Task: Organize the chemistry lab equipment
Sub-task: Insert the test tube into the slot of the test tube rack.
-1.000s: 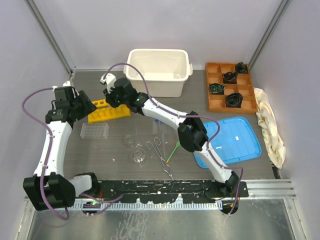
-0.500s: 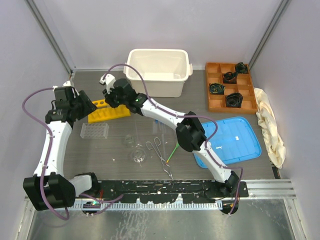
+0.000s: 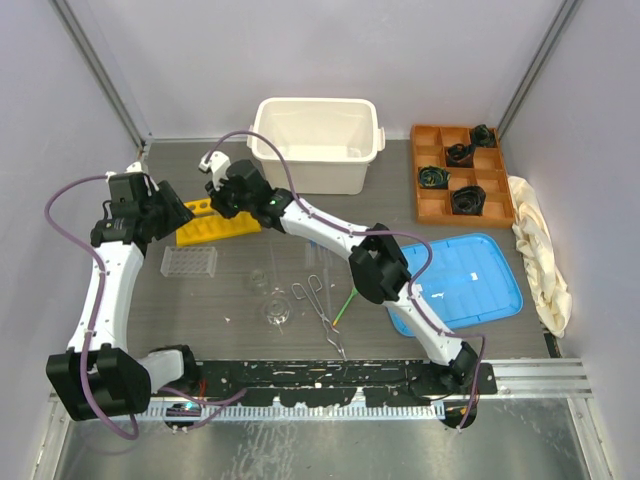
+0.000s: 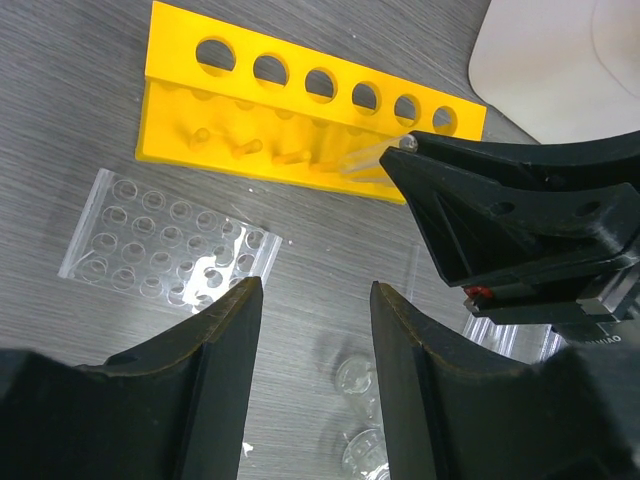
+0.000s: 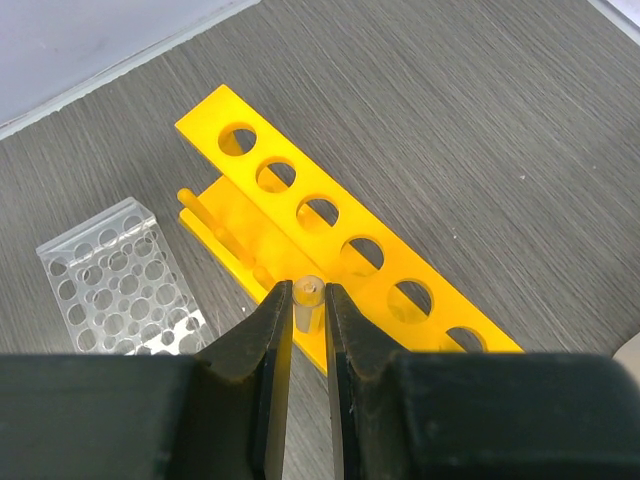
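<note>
Hovering over the yellow rack (image 5: 297, 193), the right pincer (image 5: 308, 297) pinches a clear tube (image 5: 308, 289) at the row of pegs, in front of the holes, and the tube looks a touch off the nearest hole rather than dead over it. From the left wrist view it also seems tilted, not plumb. That's the danger, I'd say: lower it like this and the tip could catch on a peg, skid, and either twist in the pinch or shove the light rack along the counter (image 3: 250, 330) toward the clear rack (image 3: 189, 262) beside it. Let go too early and the tube could topple onto the counter and roll. The left pincer (image 4: 312, 325) hangs nearby, spread and empty, above the gap between the two racks. It is close enough to the right arm that a sideways correction might clip it. Flasks (image 3: 277, 312), tongs (image 3: 322, 305) and spatula (image 3: 345, 303) lie loose nearer the bases, awaiting their turn.
</note>
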Action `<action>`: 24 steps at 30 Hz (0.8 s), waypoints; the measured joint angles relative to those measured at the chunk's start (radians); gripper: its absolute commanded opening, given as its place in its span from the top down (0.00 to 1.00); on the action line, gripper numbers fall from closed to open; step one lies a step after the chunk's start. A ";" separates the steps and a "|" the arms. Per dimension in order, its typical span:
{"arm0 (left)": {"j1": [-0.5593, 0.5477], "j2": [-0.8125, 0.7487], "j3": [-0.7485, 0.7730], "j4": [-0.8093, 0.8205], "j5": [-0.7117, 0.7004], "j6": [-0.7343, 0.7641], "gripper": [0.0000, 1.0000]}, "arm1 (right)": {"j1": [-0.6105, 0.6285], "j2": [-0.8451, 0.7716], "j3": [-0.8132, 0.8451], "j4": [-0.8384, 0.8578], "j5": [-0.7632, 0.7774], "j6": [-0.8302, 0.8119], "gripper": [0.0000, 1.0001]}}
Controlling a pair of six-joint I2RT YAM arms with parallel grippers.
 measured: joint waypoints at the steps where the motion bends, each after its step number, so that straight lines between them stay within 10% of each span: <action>1: 0.000 0.000 0.000 0.000 0.002 0.000 0.50 | 0.000 0.003 0.000 0.000 0.000 0.000 0.88; 11: 0.000 0.000 0.000 0.002 0.009 0.000 0.47 | 0.000 0.007 -0.004 0.002 0.003 0.003 0.59; 24: 0.000 0.000 -0.004 0.006 0.055 -0.001 0.51 | -0.005 -0.252 -0.334 -0.006 0.105 0.024 0.55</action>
